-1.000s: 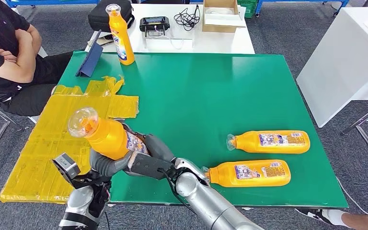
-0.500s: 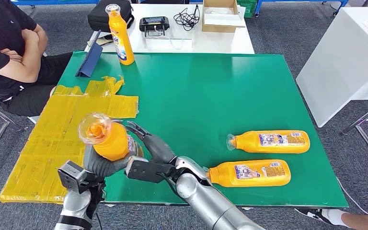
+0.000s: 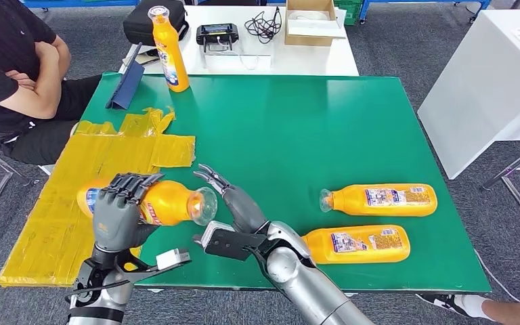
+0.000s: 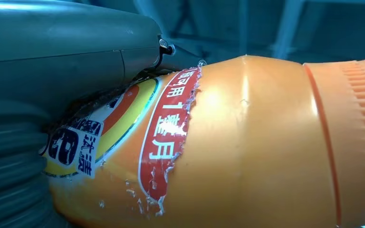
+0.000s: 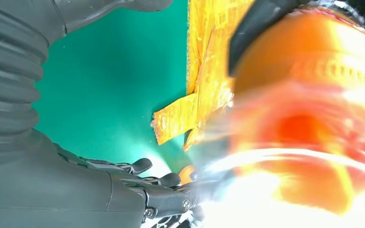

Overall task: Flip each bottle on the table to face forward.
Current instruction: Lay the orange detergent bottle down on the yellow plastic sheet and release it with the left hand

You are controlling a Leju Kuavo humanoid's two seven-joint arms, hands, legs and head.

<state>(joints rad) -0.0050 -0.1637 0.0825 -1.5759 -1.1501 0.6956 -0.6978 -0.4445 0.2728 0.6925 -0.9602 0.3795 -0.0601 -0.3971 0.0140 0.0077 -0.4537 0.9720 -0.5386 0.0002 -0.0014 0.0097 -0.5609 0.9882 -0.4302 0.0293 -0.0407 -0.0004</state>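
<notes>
Orange held bottle [image 3: 159, 202], lying roughly level above the near left part of the green table [image 3: 291, 122], clear cap [image 3: 203, 205] pointing toward the right hand [image 3: 233, 200]. The left hand [image 3: 118, 210] wraps its fingers over the bottle's body and grips it; in the left wrist view the torn red-and-yellow label [image 4: 164, 142] lies against the grey thumb [image 4: 66, 52]. The right hand is free of the bottle, fingers spread apart, just beside the cap; in the right wrist view the cap end is blurred.

Two more orange bottles lie on their sides at the near right of the table, caps pointing left: the far lying bottle [image 3: 379, 200] and, just beside it nearer the edge, the near lying bottle [image 3: 355, 244], labels up. An upright bottle [image 3: 169, 51] stands at the far left corner, near a dark blue folder [image 3: 127, 84]. Yellow sheeting [image 3: 74, 196] covers the table's left side. A seated person [image 3: 13, 74] in black, arms folded, is at far left. A white table [image 3: 244, 47] beyond carries a cardboard box [image 3: 311, 20].
</notes>
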